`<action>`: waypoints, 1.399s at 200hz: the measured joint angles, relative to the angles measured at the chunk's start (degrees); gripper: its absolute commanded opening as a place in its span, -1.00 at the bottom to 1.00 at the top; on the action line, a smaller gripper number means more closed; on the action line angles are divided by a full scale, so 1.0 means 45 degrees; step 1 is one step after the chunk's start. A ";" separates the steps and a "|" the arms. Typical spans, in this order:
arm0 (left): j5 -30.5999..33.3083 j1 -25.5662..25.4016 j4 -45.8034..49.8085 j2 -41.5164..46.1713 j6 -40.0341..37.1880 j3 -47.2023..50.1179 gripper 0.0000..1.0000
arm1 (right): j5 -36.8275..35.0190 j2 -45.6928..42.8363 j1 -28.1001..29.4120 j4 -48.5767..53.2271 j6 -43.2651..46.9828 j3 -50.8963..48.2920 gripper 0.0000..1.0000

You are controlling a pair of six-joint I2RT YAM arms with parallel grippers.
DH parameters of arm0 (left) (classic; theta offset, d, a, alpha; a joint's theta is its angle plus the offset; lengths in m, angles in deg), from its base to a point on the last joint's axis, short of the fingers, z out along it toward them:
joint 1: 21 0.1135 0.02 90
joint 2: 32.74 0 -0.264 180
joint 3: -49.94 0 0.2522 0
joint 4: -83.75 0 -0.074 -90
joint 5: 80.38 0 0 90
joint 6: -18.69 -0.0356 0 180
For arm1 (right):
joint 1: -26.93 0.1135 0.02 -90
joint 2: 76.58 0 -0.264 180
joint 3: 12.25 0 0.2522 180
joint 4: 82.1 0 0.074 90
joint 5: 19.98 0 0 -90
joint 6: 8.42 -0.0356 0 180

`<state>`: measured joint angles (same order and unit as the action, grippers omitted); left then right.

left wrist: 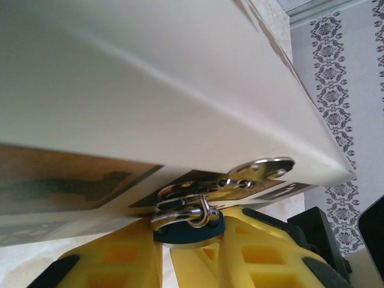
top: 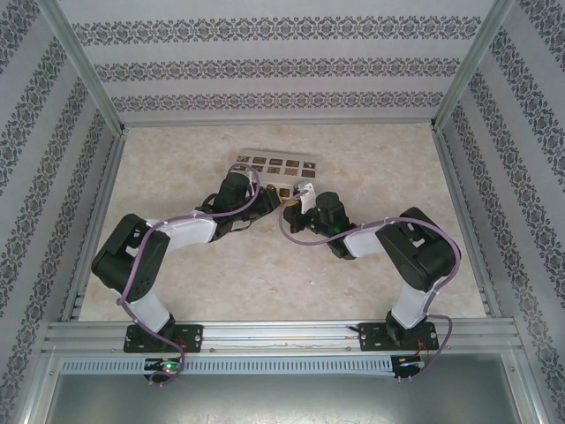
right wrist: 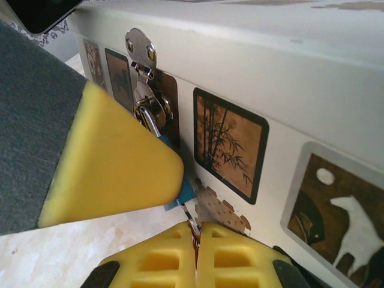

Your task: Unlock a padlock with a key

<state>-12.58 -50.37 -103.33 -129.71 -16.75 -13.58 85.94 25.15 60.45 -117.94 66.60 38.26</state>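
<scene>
On the front of the box (right wrist: 270, 54), the padlock (right wrist: 183, 191) is hung from the hasp (right wrist: 141, 51) and gripped by the left pincer (left wrist: 189, 238). The right pincer (right wrist: 197, 239) is clamped on the key (right wrist: 192, 217), which is pointed straight at the padlock's underside, pretty much along its long axis.

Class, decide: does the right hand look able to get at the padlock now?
Probably yes: the right hand, shut on the key, sits just under the padlock, nothing between; the left hand grips it.
</scene>
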 measured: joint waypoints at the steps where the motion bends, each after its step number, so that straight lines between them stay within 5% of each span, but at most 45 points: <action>1: 0.0000 0.0005 -0.0005 -0.0010 0.0000 0.0000 -0.52 | 0.0000 0.0010 0.0000 -0.0005 -0.0005 0.0000 -1.00; 108: -0.0758 0.0058 -0.0991 -0.1734 -0.0068 0.0000 -0.50 | -0.0588 0.1273 0.0107 -0.1122 -0.1015 -0.0641 -1.00; 205: -0.2021 0.0277 -0.1093 -0.1889 -0.0131 0.0005 -0.04 | -0.0865 0.1676 0.0112 -0.2375 -0.1841 -0.1122 -1.00; 280: -0.1977 0.0826 0.0316 0.0719 -0.0801 0.0792 0.13 | -0.0874 0.1690 0.0112 -0.2472 -0.1987 -0.1258 -1.00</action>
<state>-21.48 -46.65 -101.91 -126.48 -20.35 -10.01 82.00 32.76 60.95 -129.07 57.66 32.60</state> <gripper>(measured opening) 0.564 0.060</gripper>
